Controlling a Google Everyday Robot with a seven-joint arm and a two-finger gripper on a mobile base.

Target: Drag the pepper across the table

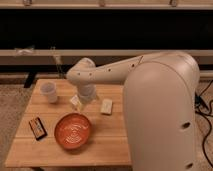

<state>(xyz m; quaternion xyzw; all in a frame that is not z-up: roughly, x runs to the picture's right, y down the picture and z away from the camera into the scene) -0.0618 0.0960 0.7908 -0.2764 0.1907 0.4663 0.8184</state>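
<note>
The pepper is hidden; the arm's large white body [160, 115] covers the right part of the table where it would lie. The light wooden table [50, 150] fills the lower left of the camera view. My gripper [79, 102] hangs from the white arm over the middle of the table. It is just behind the orange bowl [73, 131] and to the left of the pale beige block [106, 106]. It holds nothing that I can see.
A translucent white cup [49, 92] stands at the table's back left. A small dark rectangular object [37, 127] lies near the left edge. Dark shelving runs behind the table. A cable lies on the floor at the far right [205, 107].
</note>
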